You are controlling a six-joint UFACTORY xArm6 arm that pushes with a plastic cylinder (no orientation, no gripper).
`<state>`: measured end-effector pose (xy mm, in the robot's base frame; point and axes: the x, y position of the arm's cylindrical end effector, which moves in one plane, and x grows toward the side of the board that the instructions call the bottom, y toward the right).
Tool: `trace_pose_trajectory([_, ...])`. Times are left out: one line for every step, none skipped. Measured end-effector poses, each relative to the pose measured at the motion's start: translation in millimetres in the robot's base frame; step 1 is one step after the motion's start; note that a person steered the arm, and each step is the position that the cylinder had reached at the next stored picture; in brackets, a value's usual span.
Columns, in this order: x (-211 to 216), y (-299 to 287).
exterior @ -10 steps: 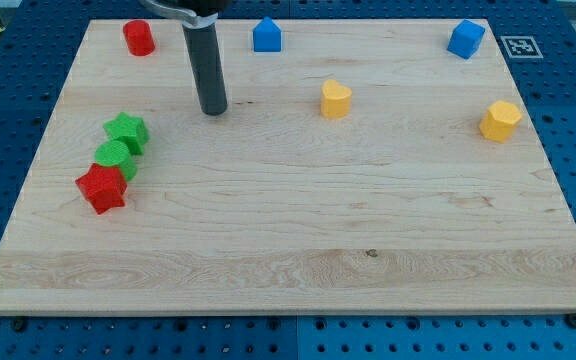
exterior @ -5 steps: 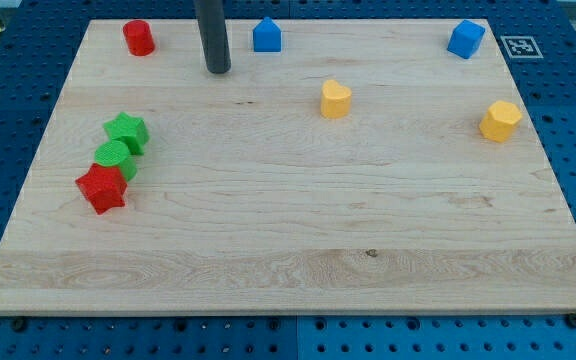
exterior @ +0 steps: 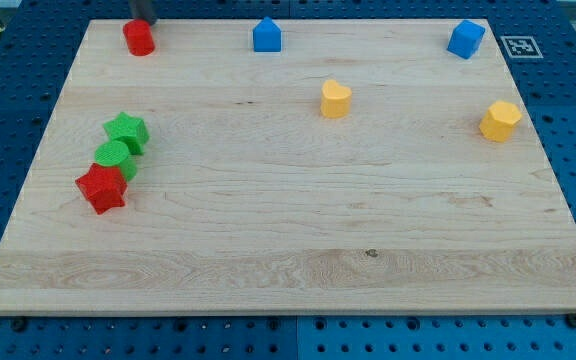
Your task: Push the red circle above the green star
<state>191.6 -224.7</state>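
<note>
My tip (exterior: 142, 21) is now sitting just behind the red circle (exterior: 139, 38), having swung over from its right, bare and holding nothing, lining up to push it down toward the green star (exterior: 126, 131).

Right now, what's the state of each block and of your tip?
My tip: at the view's top edge, just behind the red circle.
Red circle: upright, top left, far above the green star.
Green star: flat, touching the green circle.
Green circle: wedged between both stars.
Red star: flat, against the green circle.
</note>
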Motion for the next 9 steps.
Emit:
trace_pose_trajectory([0, -13])
trace_pose_trajectory([0, -18])
trace_pose_trajectory([1, -18])
trace_pose_trajectory([17, -18])
trace_pose_trajectory([19, -17])
trace_pose_trajectory([33, 24])
trace_pose_trajectory([69, 25])
trace_pose_trajectory([72, 25])
trace_pose_trajectory([92, 27])
